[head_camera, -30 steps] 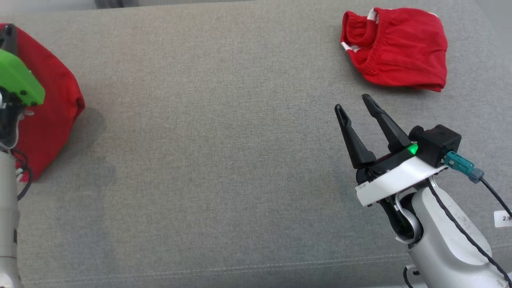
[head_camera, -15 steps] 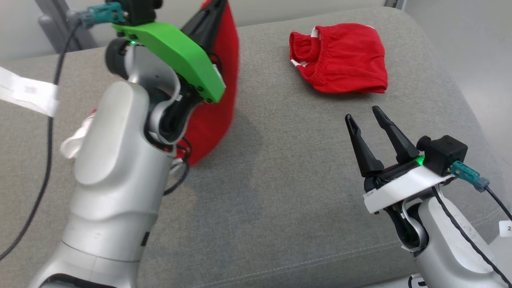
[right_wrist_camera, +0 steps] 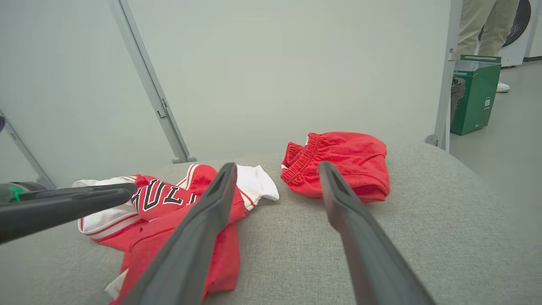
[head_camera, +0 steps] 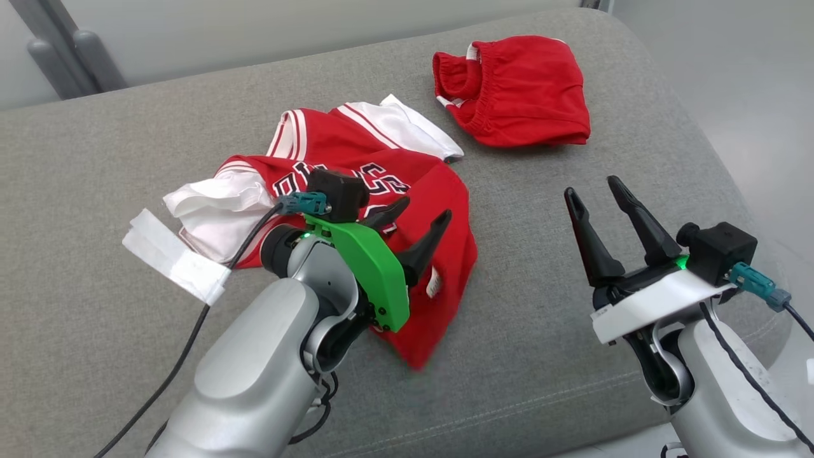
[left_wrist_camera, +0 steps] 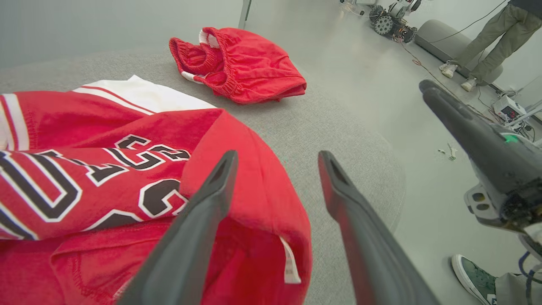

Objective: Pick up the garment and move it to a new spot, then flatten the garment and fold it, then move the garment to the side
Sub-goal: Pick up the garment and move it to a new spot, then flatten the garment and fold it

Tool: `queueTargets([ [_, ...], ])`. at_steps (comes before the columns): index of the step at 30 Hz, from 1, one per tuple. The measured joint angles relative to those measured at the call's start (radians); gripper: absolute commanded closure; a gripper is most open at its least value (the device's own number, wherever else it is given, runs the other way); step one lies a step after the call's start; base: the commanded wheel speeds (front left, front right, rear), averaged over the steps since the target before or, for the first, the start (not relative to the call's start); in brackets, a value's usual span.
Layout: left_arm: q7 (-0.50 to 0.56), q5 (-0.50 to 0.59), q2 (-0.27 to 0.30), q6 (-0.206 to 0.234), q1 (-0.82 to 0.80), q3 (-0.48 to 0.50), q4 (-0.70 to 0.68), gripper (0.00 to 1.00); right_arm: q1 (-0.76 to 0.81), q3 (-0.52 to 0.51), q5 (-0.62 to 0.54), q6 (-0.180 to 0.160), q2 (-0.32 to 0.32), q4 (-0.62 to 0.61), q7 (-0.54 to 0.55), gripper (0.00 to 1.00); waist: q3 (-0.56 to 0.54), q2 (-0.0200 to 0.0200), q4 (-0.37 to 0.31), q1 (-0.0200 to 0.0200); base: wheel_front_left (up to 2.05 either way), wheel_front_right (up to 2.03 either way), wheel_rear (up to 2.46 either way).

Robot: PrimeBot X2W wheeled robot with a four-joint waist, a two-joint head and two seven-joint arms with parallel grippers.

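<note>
Both pincers are spread apart and hold nothing: the left pincer (head_camera: 427, 210) hangs just over the jersey (head_camera: 331, 149), which lies crumpled in the middle of the grey cushion (head_camera: 76, 356), and the right pincer (head_camera: 591, 186) waits off to the side. I think the jersey is light, soft and floppy, so a good place to grab is the red hem by the little white tag (head_camera: 434, 283). Big black letters with white edges cross it; I can read "UL", but the tag is too small to read.

Bare cushion (head_camera: 521, 210) is lying open between jersey (head_camera: 356, 159) and right gripper (head_camera: 590, 186); red shorts (head_camera: 528, 95) are blocking the far corner
</note>
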Motion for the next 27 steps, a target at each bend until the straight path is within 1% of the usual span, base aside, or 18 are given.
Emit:
queueTargets([
  [4, -0.055, 0.002, 0.004, 0.0, 0.002, -0.013, -0.015, 0.0, 0.001, -0.005, 0.0, 0.0, -0.006, 0.002, 0.0, 0.0, -0.005, 0.0, 0.023, 0.0, 0.0, 0.0, 0.0],
  [8, -0.132, 0.049, 0.007, 0.0, 0.015, 0.038, -0.011, 0.0, 0.004, -0.007, 0.0, 0.0, -0.007, 0.003, 0.0, 0.0, -0.019, 0.0, 0.048, 0.0, 0.0, 0.0, 0.0],
  [11, -0.174, 0.067, 0.039, 0.001, 0.037, 0.069, -0.011, 0.0, 0.02, -0.011, -0.001, 0.0, -0.011, 0.001, 0.0, 0.0, -0.03, 0.0, 0.066, 0.0, 0.0, 0.0, 0.0],
  [12, -0.174, 0.067, 0.039, 0.001, 0.037, 0.069, -0.011, 0.0, 0.02, -0.011, -0.001, 0.0, -0.011, 0.001, 0.0, 0.0, -0.03, 0.0, 0.066, 0.0, 0.0, 0.0, 0.0],
  [13, -0.188, 0.073, 0.058, 0.003, 0.049, 0.079, -0.011, 0.0, 0.024, -0.012, -0.001, 0.0, -0.012, 0.0, 0.0, 0.0, -0.032, 0.0, 0.073, 0.0, 0.0, 0.0, 0.0],
  [16, -0.226, 0.115, 0.115, 0.03, 0.087, 0.103, 0.001, 0.0, 0.027, -0.011, -0.002, 0.0, -0.012, -0.008, 0.0, 0.0, -0.035, 0.0, 0.088, 0.0, 0.0, 0.0, 0.0],
  [19, -0.258, 0.138, 0.156, 0.054, 0.125, 0.112, 0.026, 0.0, 0.026, -0.009, -0.002, 0.0, -0.012, -0.026, 0.0, 0.0, -0.032, 0.0, 0.097, 0.0, 0.0, 0.0, 0.0],
  [24, -0.297, 0.135, 0.164, 0.087, 0.193, 0.147, 0.069, 0.0, 0.025, -0.004, -0.003, 0.0, -0.012, -0.069, 0.0, 0.0, -0.03, 0.0, 0.099, 0.0, 0.0, 0.0, 0.0],
  [27, -0.309, 0.126, 0.167, 0.1, 0.213, 0.155, 0.084, 0.0, 0.02, 0.025, -0.005, 0.0, -0.012, -0.099, 0.0, 0.0, -0.027, -0.0001, 0.095, 0.0, 0.0, 0.0, 0.0],
])
